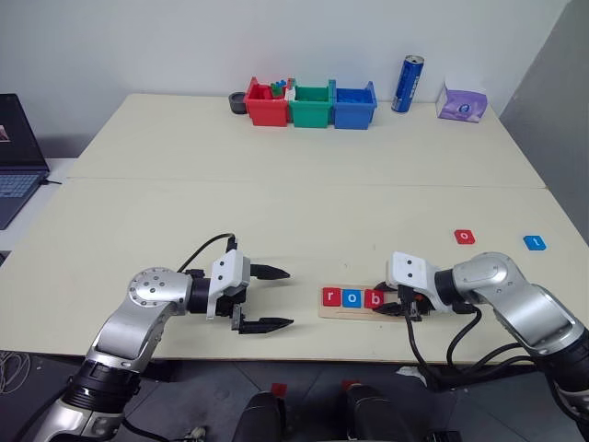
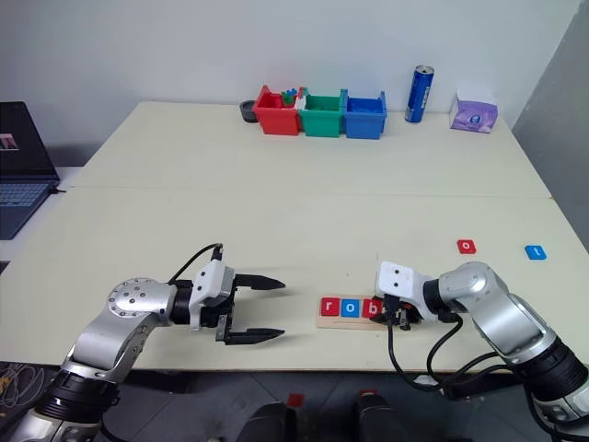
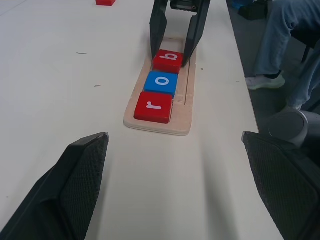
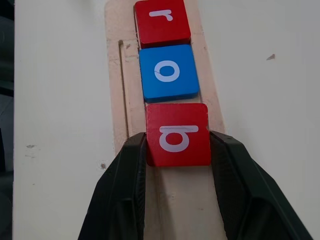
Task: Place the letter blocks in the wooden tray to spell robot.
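Right wrist view: tray (image 4: 116, 75) end cut off

The table (image 1: 276, 193) bears wooden tray (image 3: 182, 107), bins (image 1: 311, 104), can (image 1: 407, 84).

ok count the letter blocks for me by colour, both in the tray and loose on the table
red letter blocks: 3 (r, b, loose o)
blue letter blocks: 2 (o in the wooden tray, loose one)
total: 5
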`<state>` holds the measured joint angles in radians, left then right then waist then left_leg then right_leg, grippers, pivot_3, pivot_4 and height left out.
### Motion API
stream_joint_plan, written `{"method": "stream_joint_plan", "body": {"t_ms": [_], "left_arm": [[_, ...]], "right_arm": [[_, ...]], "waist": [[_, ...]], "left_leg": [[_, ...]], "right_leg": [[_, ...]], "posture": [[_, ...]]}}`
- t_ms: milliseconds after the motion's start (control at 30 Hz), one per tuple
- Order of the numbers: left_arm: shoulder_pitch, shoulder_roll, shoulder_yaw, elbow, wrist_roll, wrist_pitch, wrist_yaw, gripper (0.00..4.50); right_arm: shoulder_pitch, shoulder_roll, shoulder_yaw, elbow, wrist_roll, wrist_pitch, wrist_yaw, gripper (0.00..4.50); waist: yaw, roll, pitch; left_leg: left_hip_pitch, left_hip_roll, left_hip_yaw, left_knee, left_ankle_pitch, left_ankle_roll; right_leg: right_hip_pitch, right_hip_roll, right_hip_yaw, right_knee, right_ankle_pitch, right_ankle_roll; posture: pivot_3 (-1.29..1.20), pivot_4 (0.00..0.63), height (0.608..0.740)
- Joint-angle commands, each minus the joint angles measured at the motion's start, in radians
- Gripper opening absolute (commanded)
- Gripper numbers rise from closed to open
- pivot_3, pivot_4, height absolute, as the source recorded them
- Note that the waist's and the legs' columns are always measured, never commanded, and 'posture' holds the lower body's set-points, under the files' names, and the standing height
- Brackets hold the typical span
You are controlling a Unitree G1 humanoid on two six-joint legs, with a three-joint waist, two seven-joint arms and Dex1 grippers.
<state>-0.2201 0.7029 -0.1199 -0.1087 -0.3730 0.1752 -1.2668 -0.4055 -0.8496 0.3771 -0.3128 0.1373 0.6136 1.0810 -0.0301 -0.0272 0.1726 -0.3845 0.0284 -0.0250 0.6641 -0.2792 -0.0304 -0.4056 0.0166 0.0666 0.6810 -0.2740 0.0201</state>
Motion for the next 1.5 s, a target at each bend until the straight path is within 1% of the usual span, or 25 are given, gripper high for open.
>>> {"method": "stream_joint_plan", "body": {"t_ms": [33, 233, 400, 500, 533, 700, 800, 933, 1033, 1133, 1233, 1467, 1500], "left_arm": [[-0.008, -0.002, 0.003, -0.032, -0.006, 0.004, 0.006, 4.5], [0.002, 0.001, 0.01, -0.036, -0.012, 0.004, 0.002, 4.5], [-0.001, -0.004, 0.004, -0.031, -0.008, 0.002, 0.004, 4.5], [-0.005, -0.01, -0.001, -0.03, -0.005, 0.002, 0.007, 4.5], [-0.005, -0.011, -0.002, -0.029, -0.005, 0.002, 0.008, 4.5], [-0.003, -0.012, 0.0, -0.028, -0.003, 0.002, 0.012, 4.5], [-0.002, -0.011, 0.001, -0.028, -0.002, 0.002, 0.014, 4.5], [-0.004, -0.009, 0.003, -0.026, -0.001, 0.002, 0.014, 4.5], [-0.007, -0.009, 0.002, -0.024, 0.002, 0.001, 0.015, 4.5], [-0.015, -0.012, -0.003, -0.019, 0.007, -0.001, 0.015, 4.5], [-0.022, -0.015, -0.006, -0.016, 0.011, -0.002, 0.017, 4.5], [-0.02, -0.021, -0.003, -0.017, 0.017, -0.003, 0.021, 4.5], [-0.018, -0.021, -0.002, -0.017, 0.018, -0.005, 0.021, 4.5]], "right_arm": [[-0.016, 0.003, -0.011, -0.013, -0.001, -0.013, 0.013, 1.45], [-0.017, 0.01, -0.014, -0.021, 0.006, -0.003, 0.018, 1.45], [-0.029, 0.023, -0.028, -0.033, 0.015, 0.009, 0.01, 3.24], [-0.037, 0.035, -0.071, -0.065, 0.046, 0.05, -0.007, 4.26], [-0.038, 0.037, -0.088, -0.081, 0.06, 0.069, -0.011, 4.46], [0.019, 0.012, -0.193, -0.183, 0.131, 0.148, -0.038, 4.46], [0.087, -0.008, -0.231, -0.221, 0.129, 0.154, -0.076, 4.46], [0.171, -0.013, -0.253, -0.255, 0.115, 0.143, -0.133, 4.46], [0.201, -0.011, -0.24, -0.256, 0.099, 0.132, -0.168, 4.46], [0.207, -0.012, -0.222, -0.23, 0.073, 0.115, -0.192, 3.91], [0.203, -0.013, -0.221, -0.219, 0.073, 0.117, -0.194, 2.92], [0.191, -0.029, -0.18, -0.191, 0.05, 0.097, -0.181, 0.26], [0.186, -0.03, -0.167, -0.185, 0.038, 0.095, -0.183, 0.04]], "waist": [[0.0, 0.0, 0.0], [0.0, 0.0, 0.0], [0.0, 0.0, 0.0], [0.0, 0.0, 0.0], [0.0, 0.0, 0.0], [0.001, 0.0, 0.0], [0.003, 0.0, 0.0], [0.001, 0.0, 0.0], [-0.001, 0.0, 0.0], [-0.002, 0.0, 0.0], [-0.001, 0.0, 0.0], [-0.001, 0.0, 0.0], [-0.001, 0.0, 0.0]], "left_leg": [[0.0, 0.0, 0.0, 0.0, 0.0, 0.0], [0.0, 0.0, 0.0, 0.0, 0.0, 0.0], [0.0, 0.0, 0.0, 0.0, 0.0, 0.0], [0.0, 0.0, 0.0, 0.0, 0.0, 0.0], [0.0, 0.0, 0.0, 0.0, 0.0, 0.0], [0.0, 0.0, -0.001, 0.0, 0.0, 0.0], [-0.001, 0.0, -0.001, 0.0, 0.0, 0.0], [-0.001, 0.0, 0.0, 0.0, 0.0, 0.0], [0.0, 0.0, 0.0, 0.0, 0.0, 0.0], [0.0, 0.0, 0.0, 0.0, 0.0, 0.0], [0.0, 0.0, 0.0, 0.0, 0.0, 0.0], [0.0, 0.0, 0.0, 0.0, 0.0, 0.0], [0.0, 0.0, 0.0, 0.0, 0.0, 0.0]], "right_leg": [[0.0, 0.0, 0.0, 0.0, 0.0, 0.0], [0.0, 0.0, 0.0, 0.0, 0.0, 0.0], [0.0, 0.0, 0.0, 0.0, 0.0, 0.0], [0.0, 0.0, 0.0, 0.0, 0.0, 0.0], [0.0, 0.0, 0.0, 0.0, 0.0, 0.0], [0.0, 0.0, 0.0, 0.0, 0.0, 0.0], [0.0, 0.0, -0.001, 0.0, 0.0, 0.0], [0.0, 0.0, -0.001, 0.0, 0.0, 0.001], [0.0, 0.0, -0.001, 0.0, -0.001, 0.001], [0.0, 0.0, 0.0, 0.0, -0.001, 0.002], [0.0, 0.0, 0.0, 0.0, -0.001, 0.002], [0.0, 0.0, 0.0, 0.0, -0.001, 0.002], [0.0, 0.0, 0.0, 0.0, -0.001, 0.002]], "posture": [[0.0, 0.15, 0.74], [0.0, 0.15, 0.74], [0.0, 0.15, 0.74], [0.0, 0.15, 0.74], [0.0, 0.15, 0.74], [0.0, 0.15, 0.74], [0.0, 0.15, 0.74], [0.0, 0.15, 0.74], [0.0, 0.15, 0.74], [0.0, 0.15, 0.74], [0.0, 0.15, 0.74], [0.0, 0.15, 0.74], [0.0, 0.15, 0.74]]}}
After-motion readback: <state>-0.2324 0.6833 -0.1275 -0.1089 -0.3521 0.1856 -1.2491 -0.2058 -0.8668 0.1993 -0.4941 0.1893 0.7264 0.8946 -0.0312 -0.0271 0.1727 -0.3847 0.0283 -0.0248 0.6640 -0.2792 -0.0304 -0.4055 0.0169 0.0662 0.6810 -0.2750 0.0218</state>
